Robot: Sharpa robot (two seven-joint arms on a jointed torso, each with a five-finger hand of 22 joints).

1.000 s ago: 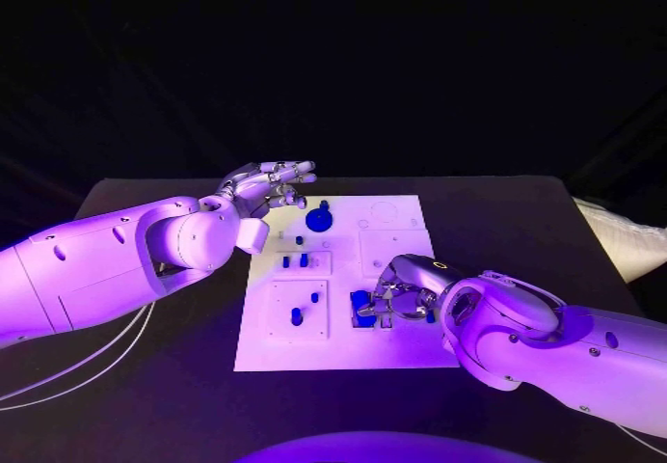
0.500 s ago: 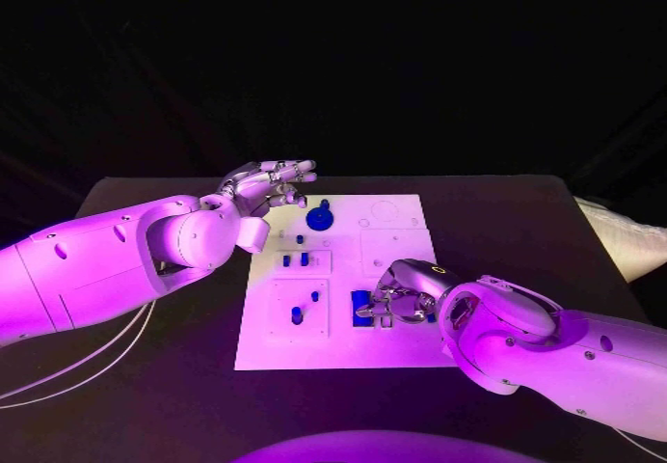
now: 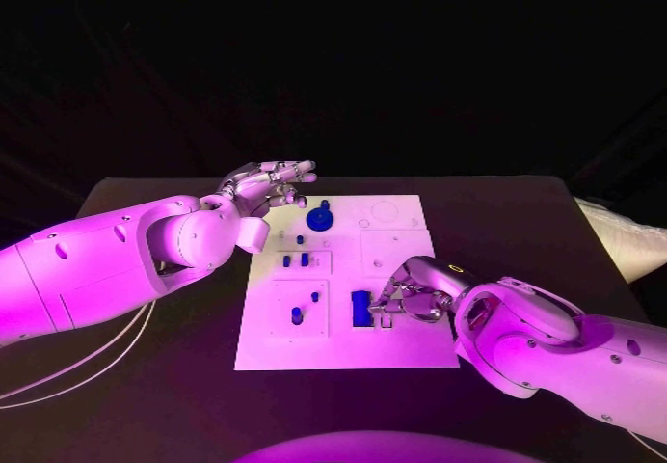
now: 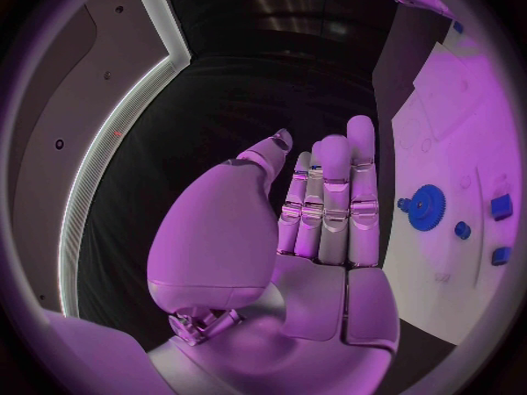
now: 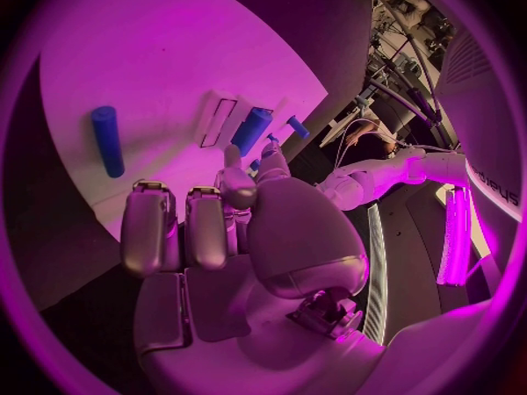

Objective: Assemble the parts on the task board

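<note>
The white task board (image 3: 396,342) lies in the middle of the table. A blue gear (image 3: 321,218) sits at its far end, and small blue pegs (image 3: 295,259) stand in the left column. A long blue block (image 3: 361,307) lies near the board's middle. My right hand (image 3: 413,301) hovers just right of that block with its fingers curled in and nothing between them (image 5: 209,228). The right wrist view shows a blue bar (image 5: 106,140) lying on the board (image 5: 165,61) ahead of the fingers. My left hand (image 3: 273,182) is held flat and empty (image 4: 324,219) off the board's far left corner, beside the gear (image 4: 426,207).
Two more blue pegs (image 3: 296,314) sit in the near left panel of the board. The black table (image 3: 528,222) runs wide on both sides of the board. White cables (image 3: 84,362) hang below my left arm.
My right hand has shifted only slightly, beside the long blue block, which now shows more fully. My left hand has stayed put.
</note>
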